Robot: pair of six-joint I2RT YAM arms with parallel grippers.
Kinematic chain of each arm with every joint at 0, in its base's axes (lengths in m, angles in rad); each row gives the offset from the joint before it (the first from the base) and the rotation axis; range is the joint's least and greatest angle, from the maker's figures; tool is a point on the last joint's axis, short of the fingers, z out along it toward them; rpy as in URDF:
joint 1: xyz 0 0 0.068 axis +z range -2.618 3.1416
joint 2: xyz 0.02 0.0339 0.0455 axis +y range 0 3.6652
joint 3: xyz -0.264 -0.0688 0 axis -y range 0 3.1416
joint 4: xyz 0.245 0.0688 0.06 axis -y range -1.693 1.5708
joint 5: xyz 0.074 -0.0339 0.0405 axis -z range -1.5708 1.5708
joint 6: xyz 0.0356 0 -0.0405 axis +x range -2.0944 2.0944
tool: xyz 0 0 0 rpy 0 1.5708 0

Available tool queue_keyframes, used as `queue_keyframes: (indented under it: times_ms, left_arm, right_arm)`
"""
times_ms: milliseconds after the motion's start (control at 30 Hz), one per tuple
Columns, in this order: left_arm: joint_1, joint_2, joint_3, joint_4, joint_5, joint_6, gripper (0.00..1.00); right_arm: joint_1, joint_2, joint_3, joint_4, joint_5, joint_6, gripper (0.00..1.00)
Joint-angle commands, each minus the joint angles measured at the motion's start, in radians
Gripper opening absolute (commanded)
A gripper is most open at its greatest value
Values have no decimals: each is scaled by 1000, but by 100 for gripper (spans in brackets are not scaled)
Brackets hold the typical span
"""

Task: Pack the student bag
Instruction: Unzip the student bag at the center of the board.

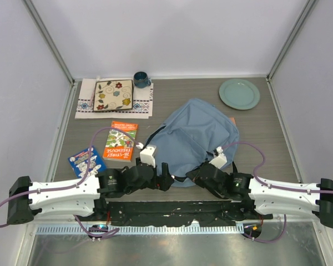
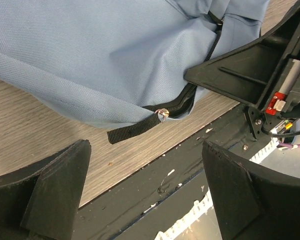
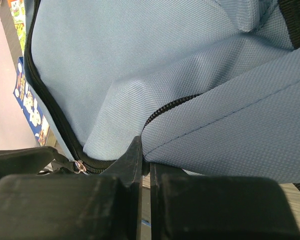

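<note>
Wide-open black fingers of the left gripper point(image 2: 146, 150) hover over the near edge of the wood-grain table point(image 2: 35, 125), just short of a black webbing pull tab point(image 2: 132, 129). The tab hangs by a small metal ring from the zipper of a large, soft, dusty-blue fabric backpack point(image 1: 197, 133). The backpack lies flat at the middle of the table, just beyond both arms.

At the tab's 2 o'clock, the right gripper point(image 3: 144, 160) has its jaws pressed together on a fold of the backpack's cloth beside the dark zipper line, apparently bracing it.

The step in hand looks like opening the bag. An orange paperback book point(image 1: 120, 140) and a blue illustrated booklet point(image 1: 86, 161) lie outside it, at the backpack's 9 o'clock. By this reading, the next move calls for the left jaws to advance onto the tab, close on it and draw it along the zipper track while the right gripper holds the cloth taut. The limp tab could slip aside if it is approached off-line.

Whether the zipper is already partly undone is hard to tell, and the right fingertips are buried under the fold. An orange corner point(image 1: 232, 120) peeks out at the backpack's 2 o'clock, and what it belongs to is hidden. A pale green round plate point(image 1: 239, 93) sits at 1 o'clock and a dark blue mug point(image 1: 141, 79) at 11 o'clock.
</note>
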Motion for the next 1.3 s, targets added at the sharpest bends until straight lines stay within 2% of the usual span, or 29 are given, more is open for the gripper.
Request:
queue_keyframes:
  times_ms: [0, 200, 367, 600, 667, 833, 967, 1133, 1200, 1267]
  left_arm:
    - [19, 18, 6, 38, 18, 41, 97]
    - [126, 55, 10, 67, 131, 102, 97]
    - [211, 107, 35, 70, 311, 176, 94]
    - [222, 170, 76, 101, 493, 240, 83]
    - [222, 177, 79, 110, 504, 246, 77]
    - [222, 185, 87, 107, 504, 257, 70]
    - [223, 203, 118, 84, 526, 266, 60]
    - [223, 211, 151, 43, 558, 266, 56]
    - [223, 206, 151, 46, 566, 262, 48]
    - [223, 206, 156, 50, 573, 257, 45]
  right_arm:
    - [-3, -24, 47, 27, 27, -34, 1]
    - [-3, -21, 55, 28, 22, -40, 1]
    - [-1, -21, 54, 23, 19, -40, 1]
    - [-1, -22, 54, 28, 18, -37, 1]
    - [-1, -22, 54, 27, 16, -37, 1]
    - [-1, -25, 50, 22, 10, -37, 1]
    - [-1, -30, 47, 23, 10, -36, 1]
    - [-1, -27, 47, 22, 11, -37, 1]
    - [-1, -25, 46, 20, 11, -37, 1]
    - [-1, -22, 47, 22, 10, -36, 1]
